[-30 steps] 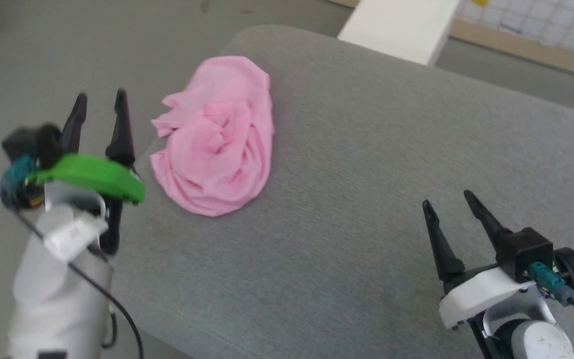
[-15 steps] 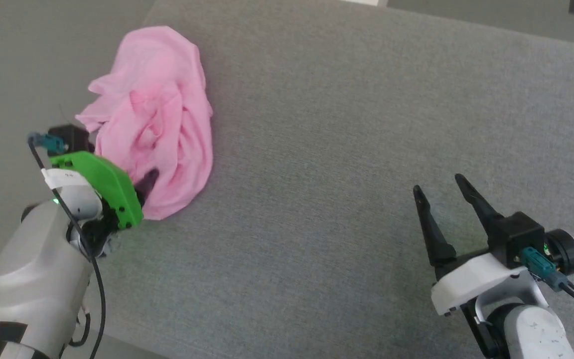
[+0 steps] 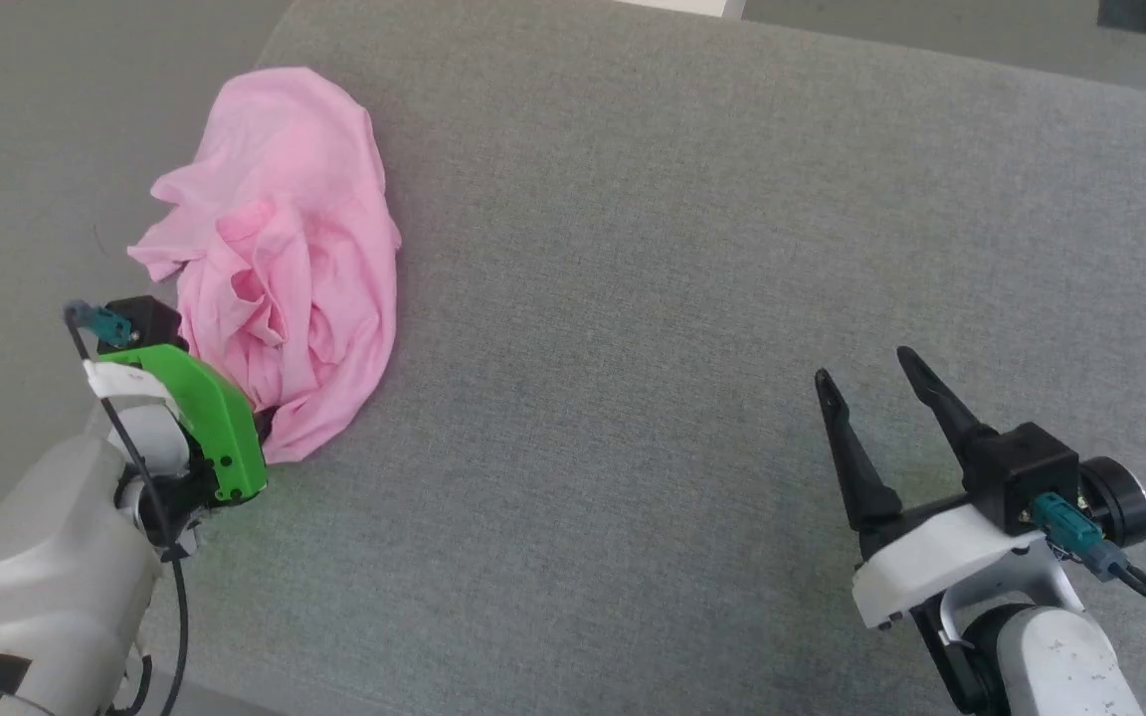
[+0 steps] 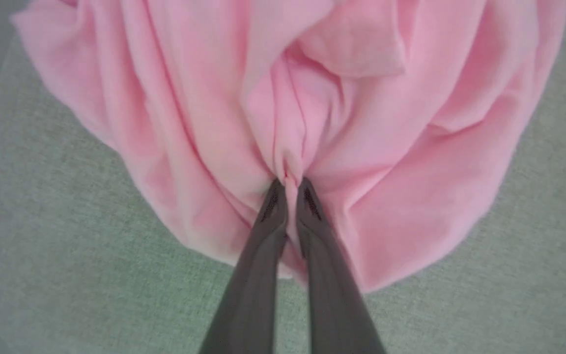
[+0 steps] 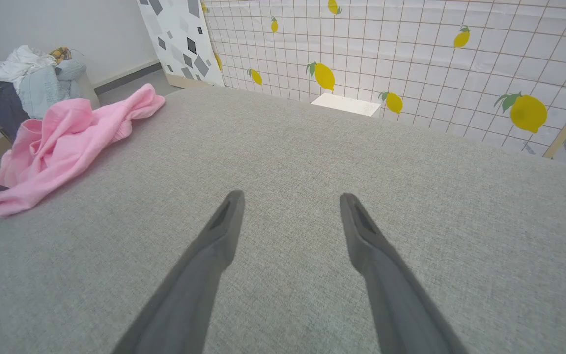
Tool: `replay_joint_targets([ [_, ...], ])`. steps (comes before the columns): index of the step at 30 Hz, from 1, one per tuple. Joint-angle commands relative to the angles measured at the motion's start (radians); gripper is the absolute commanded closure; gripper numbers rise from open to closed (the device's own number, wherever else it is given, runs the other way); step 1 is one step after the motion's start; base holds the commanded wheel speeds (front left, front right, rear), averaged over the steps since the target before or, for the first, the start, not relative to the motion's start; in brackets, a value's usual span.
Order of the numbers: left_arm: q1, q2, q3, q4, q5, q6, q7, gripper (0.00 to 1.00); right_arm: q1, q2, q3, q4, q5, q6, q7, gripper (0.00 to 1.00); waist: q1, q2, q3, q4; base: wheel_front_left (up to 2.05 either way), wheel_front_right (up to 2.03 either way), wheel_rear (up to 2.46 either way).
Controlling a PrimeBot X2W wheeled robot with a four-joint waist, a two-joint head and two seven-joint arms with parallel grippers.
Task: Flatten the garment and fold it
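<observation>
Between left fingers (image 4: 266,231), pinched garment (image 4: 386,162)

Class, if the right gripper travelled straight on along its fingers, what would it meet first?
Probably the bare grey cushion: the open right gripper points slightly down at it. The pink garment lies well off to the side. Depth is unclear.

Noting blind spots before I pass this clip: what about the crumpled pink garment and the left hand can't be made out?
- All views: the light pink crumpled fabric garment buries its edges in its own folds; its type is unclear.
- Head view: the left hand has its fingertips hidden behind its green plastic cover.
- Left wrist view: the garment's far side is cut off by the top edge; how many layers are pinched is hidden between the fingers.
</observation>
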Motion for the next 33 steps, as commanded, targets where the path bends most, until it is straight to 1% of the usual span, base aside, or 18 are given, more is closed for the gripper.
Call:
replay_joint_targets([
  [1,-0.006,0.0,-0.016,0.021,0.025,0.001,-0.028,1.0,0.001,0.0,-0.004,0.002,0.011,-0.002,-0.009,0.0,0.0,0.0072,-0.019,0.005,0.0,0.0,0.0],
  [4,-0.054,0.018,-0.027,0.04,0.068,0.001,-0.152,1.0,0.01,0.0,-0.019,0.004,0.028,-0.002,-0.018,0.0,0.0,0.0072,-0.048,0.01,0.0,0.0,0.0],
  [13,-0.194,0.061,-0.035,0.077,0.177,0.002,-0.456,1.0,0.045,0.0,-0.047,0.02,0.072,-0.002,-0.05,0.0,0.0,0.0072,-0.154,-0.006,0.0,0.0,0.0],
  [16,-0.241,0.065,-0.038,0.078,0.215,0.018,-0.555,1.0,0.061,0.0,-0.06,0.029,0.091,-0.002,-0.063,0.0,0.0,0.0072,-0.189,-0.018,0.0,0.0,0.0],
  [18,-0.27,0.065,-0.037,0.074,0.237,0.032,-0.595,1.0,0.07,0.0,-0.069,0.033,0.101,-0.002,-0.07,0.0,0.0,0.0072,-0.209,-0.03,0.0,0.0,0.0],
  [24,-0.327,0.062,-0.021,0.02,0.303,0.073,-0.634,1.0,0.093,0.0,-0.104,0.034,0.129,-0.002,-0.087,0.0,0.0,0.0072,-0.256,-0.077,0.0,0.0,0.0],
  [29,-0.328,0.051,0.048,-0.132,0.379,0.127,-0.636,1.0,0.109,0.0,-0.138,0.02,0.137,-0.002,-0.089,0.0,0.0,0.0072,-0.275,-0.124,0.0,0.0,0.0],
  [33,-0.299,0.017,0.076,-0.212,0.416,0.138,-0.636,1.0,0.117,0.0,-0.165,0.011,0.132,-0.002,-0.084,0.0,0.0,0.0072,-0.288,-0.167,0.0,0.0,0.0],
])
